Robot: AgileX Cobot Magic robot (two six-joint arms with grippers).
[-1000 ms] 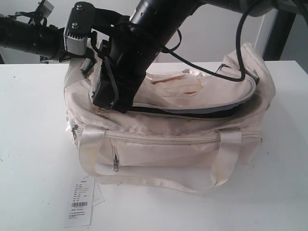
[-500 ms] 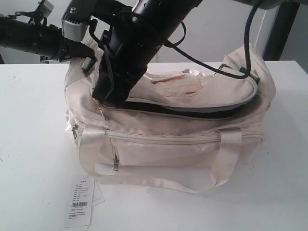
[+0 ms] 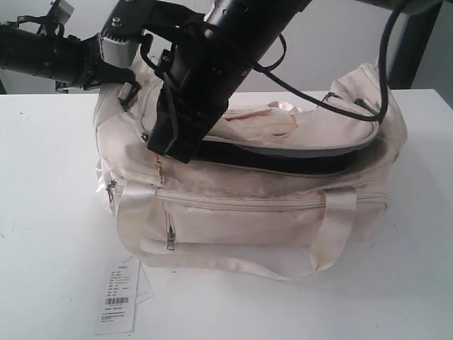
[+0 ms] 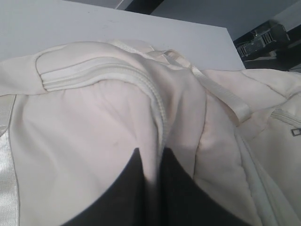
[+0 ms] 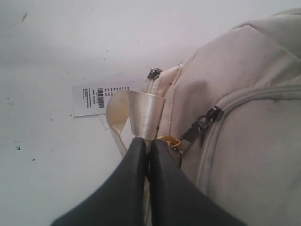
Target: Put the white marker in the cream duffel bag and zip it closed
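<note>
The cream duffel bag (image 3: 269, 219) lies on the white table, its curved top flap (image 3: 311, 131) standing up over a dark gap. My right gripper (image 3: 164, 145) reaches across to the bag's left end. Its fingers (image 5: 146, 140) are pressed together at the gold zipper charm (image 5: 169, 141), and a thin gold chain (image 3: 159, 166) hangs below them. A dark zipper pull (image 5: 200, 127) sits beside them. My left gripper (image 3: 131, 88) is shut on a fold of the bag's fabric (image 4: 151, 141) at the upper left end. The white marker is out of view.
A white paper barcode tag (image 3: 118, 304) lies on the table (image 3: 42, 212) in front of the bag's left corner. The shiny strap handle (image 3: 233, 258) loops down the bag's front. A black cable (image 3: 333, 113) drapes over the flap. A dark post (image 3: 410, 42) stands at the back right.
My right gripper has shifted up and to the right along the bag's top with its fingers still together. The flap gap looks wider and darker. The left gripper keeps its pinch.
</note>
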